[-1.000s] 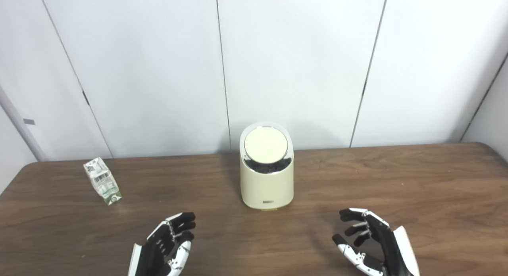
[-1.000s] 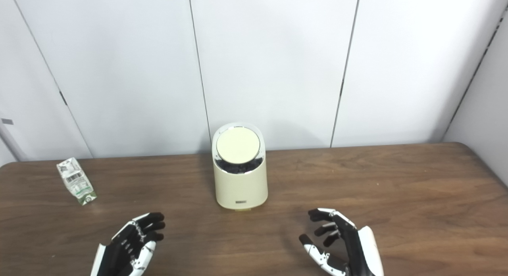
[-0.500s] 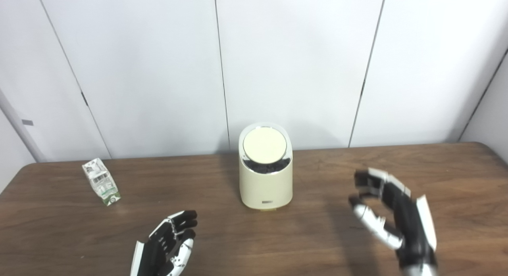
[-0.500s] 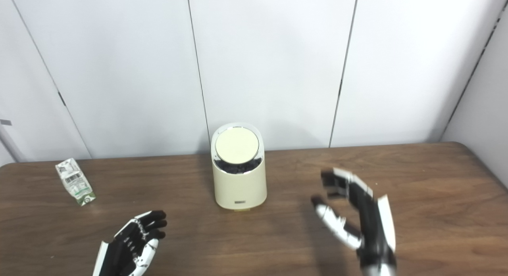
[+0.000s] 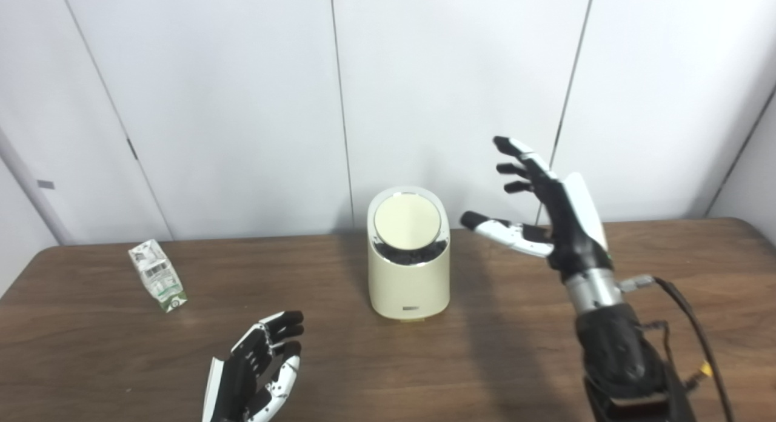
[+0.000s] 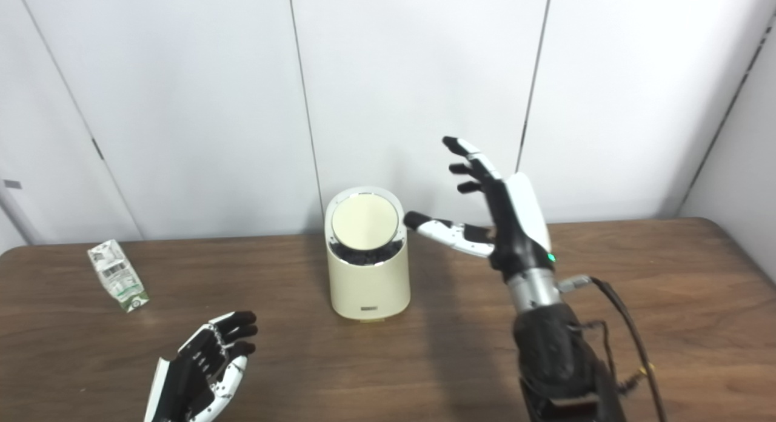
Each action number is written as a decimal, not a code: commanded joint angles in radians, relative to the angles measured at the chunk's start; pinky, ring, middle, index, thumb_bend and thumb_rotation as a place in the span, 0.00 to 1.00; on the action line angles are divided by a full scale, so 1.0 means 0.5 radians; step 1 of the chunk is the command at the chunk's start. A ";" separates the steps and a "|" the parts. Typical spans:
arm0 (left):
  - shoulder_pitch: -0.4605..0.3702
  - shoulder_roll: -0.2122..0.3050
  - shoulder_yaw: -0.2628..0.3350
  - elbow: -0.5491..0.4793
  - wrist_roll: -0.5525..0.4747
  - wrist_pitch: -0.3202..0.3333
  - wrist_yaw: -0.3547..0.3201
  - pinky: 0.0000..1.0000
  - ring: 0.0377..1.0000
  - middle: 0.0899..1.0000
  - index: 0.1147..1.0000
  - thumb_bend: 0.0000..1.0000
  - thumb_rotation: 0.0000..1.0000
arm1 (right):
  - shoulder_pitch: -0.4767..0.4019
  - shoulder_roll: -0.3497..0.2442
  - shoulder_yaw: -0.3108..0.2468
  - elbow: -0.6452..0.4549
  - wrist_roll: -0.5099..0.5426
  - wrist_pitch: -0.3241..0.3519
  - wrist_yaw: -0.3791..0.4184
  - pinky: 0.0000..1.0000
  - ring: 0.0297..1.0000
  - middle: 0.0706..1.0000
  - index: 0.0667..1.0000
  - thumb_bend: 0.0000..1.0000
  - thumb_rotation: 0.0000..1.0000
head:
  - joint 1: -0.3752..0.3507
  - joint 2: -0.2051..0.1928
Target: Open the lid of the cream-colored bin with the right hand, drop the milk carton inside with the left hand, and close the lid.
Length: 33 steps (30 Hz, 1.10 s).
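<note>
Left eye view: bin [image 5: 408, 270] mid-table, lid [image 5: 407, 221] shut; carton [image 5: 156, 276] far left, lying free. Right hand [image 5: 548, 202] raised right of bin, fingers spread, empty.

Right eye view: left hand [image 6: 203, 367] low near front edge, released, holding nothing

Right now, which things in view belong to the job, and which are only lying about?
Belonging to the job:
cream-colored bin
lid, closed
milk carton
right robot hand, raised beside the bin
left robot hand, low over the table

Only lying about:
nothing else on the table
</note>
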 commanded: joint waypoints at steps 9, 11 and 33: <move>0.031 -0.039 -0.037 0.037 0.019 -0.092 0.022 0.66 0.73 0.73 0.70 0.21 0.21 | -0.384 0.001 0.109 0.357 -0.168 0.081 -0.015 0.73 0.86 0.94 0.92 0.79 0.46 | 0.030 -0.002; 0.036 -0.053 -0.041 0.039 0.021 -0.098 0.030 0.66 0.73 0.73 0.70 0.21 0.21 | -0.403 0.003 0.129 0.414 -0.189 0.073 -0.032 0.70 0.84 0.94 0.92 0.80 0.43 | 0.037 -0.001; 0.179 -0.119 -0.100 -0.134 0.066 -0.059 0.032 0.66 0.73 0.73 0.70 0.19 0.13 | -0.431 0.039 0.253 0.800 -0.248 -0.012 -0.242 0.78 0.90 0.92 0.89 0.83 0.28 | 0.101 0.018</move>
